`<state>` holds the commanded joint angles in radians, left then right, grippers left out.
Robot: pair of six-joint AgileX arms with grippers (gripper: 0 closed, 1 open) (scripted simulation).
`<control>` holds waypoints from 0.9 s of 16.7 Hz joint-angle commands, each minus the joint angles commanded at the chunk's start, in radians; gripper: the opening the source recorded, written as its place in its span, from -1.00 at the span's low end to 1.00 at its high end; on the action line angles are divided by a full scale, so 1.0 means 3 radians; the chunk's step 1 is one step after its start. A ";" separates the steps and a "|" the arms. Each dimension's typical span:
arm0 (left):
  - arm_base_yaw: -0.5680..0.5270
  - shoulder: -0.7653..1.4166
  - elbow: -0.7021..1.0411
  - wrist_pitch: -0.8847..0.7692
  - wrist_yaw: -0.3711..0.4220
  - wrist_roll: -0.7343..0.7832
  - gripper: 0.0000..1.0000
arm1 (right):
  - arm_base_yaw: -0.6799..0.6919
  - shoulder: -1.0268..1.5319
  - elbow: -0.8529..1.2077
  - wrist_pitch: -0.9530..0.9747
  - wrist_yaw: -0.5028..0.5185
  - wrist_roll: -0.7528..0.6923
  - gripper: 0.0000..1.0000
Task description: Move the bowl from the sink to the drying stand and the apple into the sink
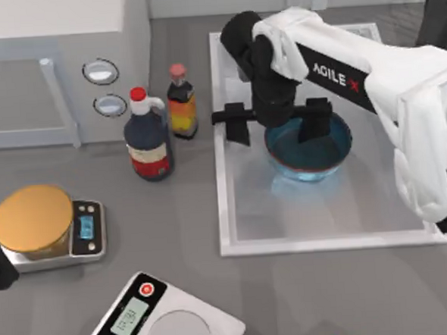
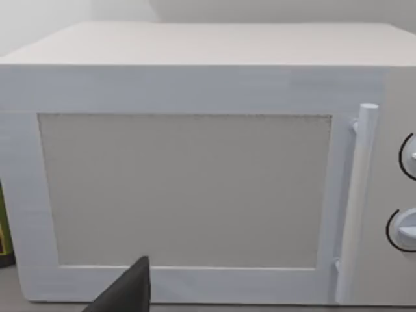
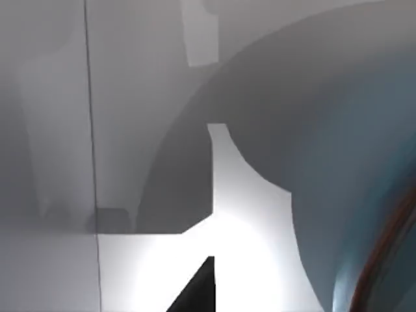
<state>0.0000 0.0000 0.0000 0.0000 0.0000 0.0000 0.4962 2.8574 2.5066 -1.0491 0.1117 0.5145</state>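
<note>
Top view, item by item: the right claw (image 1: 274,123) hangs low over the sink (image 1: 235,235), its two dark fingers spread wide, one finger (image 1: 236,123) outside the left edge of the bowl (image 1: 311,158) and the other over the bowl's interior, so the rim lies between them without being gripped yet. The bowl sits in the upper middle of the sink, upright on the basin floor. Right wrist view: the bowl's blue wall (image 3: 351,169) with its reddish rim stands very close to the lens, a dark fingertip (image 3: 195,292) just beside it. Risks for you to weigh: the glossy curved wall may slip out of a thin-rim pinch; a closing finger may push the bowl sideways across the smooth basin instead of seizing it; a tilted lift may knock the bowl against the sink's raised rim. The left claw (image 2: 123,296) is parked by the white microwave (image 2: 188,188) at the left of the worktop (image 1: 292,300); you cannot tell its opening. Writing: "AGILE X" reads on the right arm (image 1: 339,73). The two bottles (image 1: 147,138) carry labels too small to read, and the scale display (image 1: 129,320) shows digits you cannot make out.
</note>
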 joint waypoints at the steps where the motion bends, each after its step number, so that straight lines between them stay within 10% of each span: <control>1: 0.0000 0.0000 0.0000 0.0000 0.0000 0.0000 1.00 | 0.0022 0.0014 0.0000 0.0021 0.0001 0.0019 1.00; 4: 0.0000 0.0000 0.0000 0.0000 0.0000 0.0000 1.00 | 0.0022 0.0014 0.0000 0.0021 0.0001 0.0019 1.00; 15: 0.0000 0.0000 0.0000 0.0000 0.0000 0.0000 1.00 | 0.0022 0.0014 0.0000 0.0021 0.0001 0.0019 -0.66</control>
<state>0.0000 0.0000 0.0000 0.0000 0.0000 0.0000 0.5029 2.8617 2.5067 -1.0427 0.1121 0.5202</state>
